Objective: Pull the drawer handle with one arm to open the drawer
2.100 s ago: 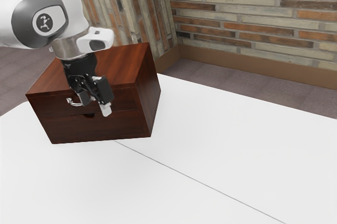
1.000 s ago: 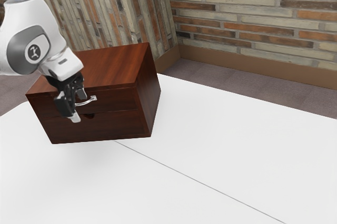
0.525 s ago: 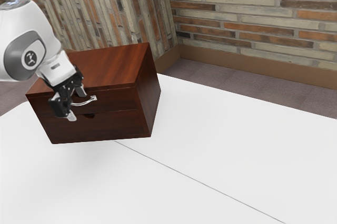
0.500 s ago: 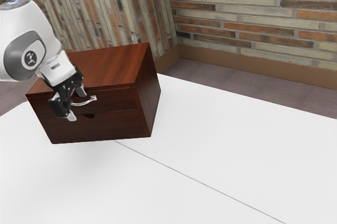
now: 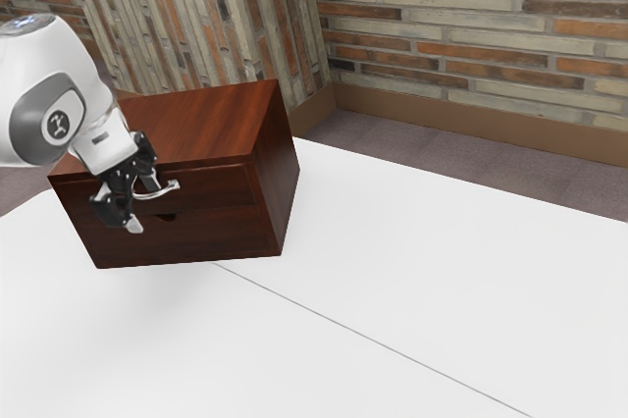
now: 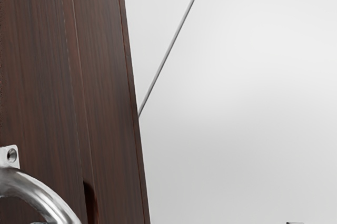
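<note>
Gripper (image 5: 135,200) is sitting at the box (image 5: 221,119) front, right against the upper drawer (image 5: 211,185). Jaws are standing apart, not pinched. The handle (image 5: 163,188) is running out from between them, away from my arm. In the wrist view the handle (image 6: 37,200) is curving in close under my hand, with its mounting plate showing beside it. The drawer front is lying about flush with the box; I am not seeing a real gap yet, so I am judging the pull as barely begun or not begun.

Risks from here:
- I am hooking the handle rather than clamping it, so a pull off the drawer's line could let the bar slide out of the jaws.
- I am sitting toward one end of the handle. That off-centre load could skew the drawer and bind it.
- The box is resting loose on the table (image 5: 422,281) under my gripper. A bound drawer could drag the whole box along instead of opening.
</note>
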`<state>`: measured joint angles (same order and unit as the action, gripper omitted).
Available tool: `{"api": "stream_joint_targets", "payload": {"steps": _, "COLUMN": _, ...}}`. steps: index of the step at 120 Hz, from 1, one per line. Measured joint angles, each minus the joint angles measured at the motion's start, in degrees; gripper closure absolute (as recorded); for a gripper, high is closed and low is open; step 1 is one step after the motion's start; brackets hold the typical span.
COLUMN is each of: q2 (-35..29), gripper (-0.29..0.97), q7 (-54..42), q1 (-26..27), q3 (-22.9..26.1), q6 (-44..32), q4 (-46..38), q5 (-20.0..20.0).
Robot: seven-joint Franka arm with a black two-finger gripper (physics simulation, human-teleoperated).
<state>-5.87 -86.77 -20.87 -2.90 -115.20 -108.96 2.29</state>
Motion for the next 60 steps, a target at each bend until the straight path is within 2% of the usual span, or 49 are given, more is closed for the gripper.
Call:
{"api": "stream_joint_targets", "payload": {"steps": 34, "q2": -3.5, "gripper": 0.24, "q7": -0.9, "q1": -0.3, "q3": 0.0, "q6": -0.6, "q4": -4.3, "q5": -0.5}}
{"api": "stream_joint_targets", "payload": {"steps": 60, "q2": -6.5, "gripper": 0.25, "q7": -1.2, "q1": -0.4, "q3": 0.1, "q6": -0.8, "q4": -7.9, "q5": -0.9}}
